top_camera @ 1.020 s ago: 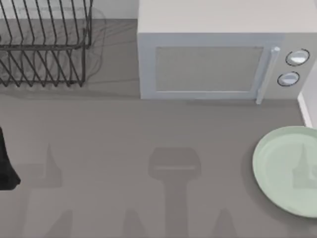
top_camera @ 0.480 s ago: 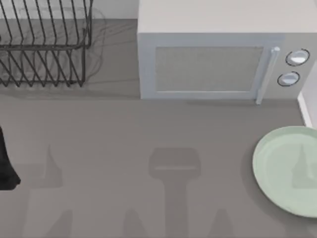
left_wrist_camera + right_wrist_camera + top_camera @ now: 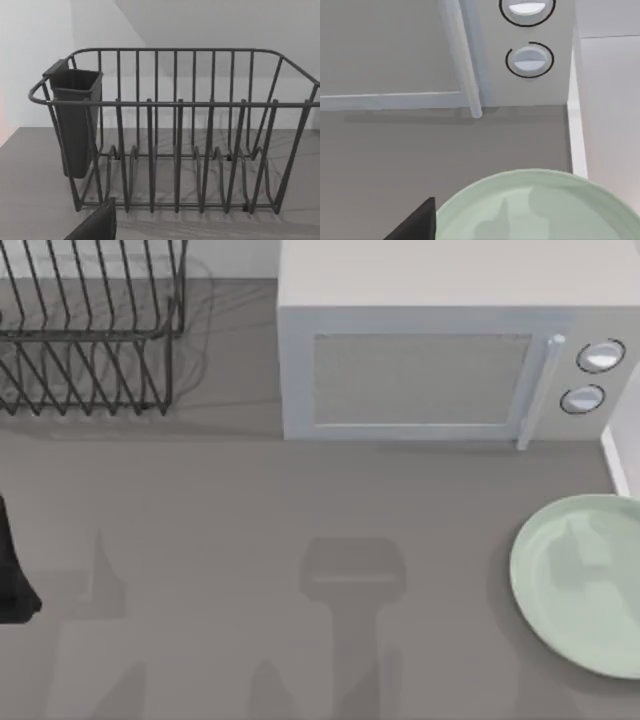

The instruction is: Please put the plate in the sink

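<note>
A grey microwave is sitting at the back of the grey table, right of centre, its door closed and facing forward. Its long pale handle is running down the door's right side, and two round knobs are sitting one above the other just beside it. A black wire dish rack is standing at the back left, well apart from the microwave, and is carrying a dark cutlery cup that is hanging on one end.
</note>
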Controlling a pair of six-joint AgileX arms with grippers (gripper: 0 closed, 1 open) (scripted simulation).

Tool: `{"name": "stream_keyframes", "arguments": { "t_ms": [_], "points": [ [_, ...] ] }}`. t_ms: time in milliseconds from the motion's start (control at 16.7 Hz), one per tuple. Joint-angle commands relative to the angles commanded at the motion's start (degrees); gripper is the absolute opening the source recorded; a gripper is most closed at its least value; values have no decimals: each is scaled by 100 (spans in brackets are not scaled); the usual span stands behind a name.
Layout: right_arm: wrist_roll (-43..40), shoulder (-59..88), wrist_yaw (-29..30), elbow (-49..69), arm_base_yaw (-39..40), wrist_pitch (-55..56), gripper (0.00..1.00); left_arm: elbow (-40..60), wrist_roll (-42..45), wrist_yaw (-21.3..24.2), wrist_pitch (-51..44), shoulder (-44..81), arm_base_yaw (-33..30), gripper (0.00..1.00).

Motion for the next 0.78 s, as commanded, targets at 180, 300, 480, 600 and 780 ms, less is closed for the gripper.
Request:
{"name": "stream_keyframes", "arguments": {
  "t_ms": [180, 300, 480, 600, 780],
  "points": [
    [439, 1730, 0, 1213, 426, -1008, 100, 0, 0, 0, 0, 0, 0, 100],
    [732, 2903, 1, 2024, 711, -1681, 100, 0, 0, 0, 0, 0, 0, 100],
    [1139, 4556, 1, 3159, 1106, -2613, 100, 0, 0, 0, 0, 0, 0, 100],
    [1370, 5501, 1, 3805, 1330, -3143, 100, 0, 0, 0, 0, 0, 0, 100],
    [1631, 6536, 1, 4525, 1583, -3742, 100, 0, 0, 0, 0, 0, 0, 100]
  ]
}}
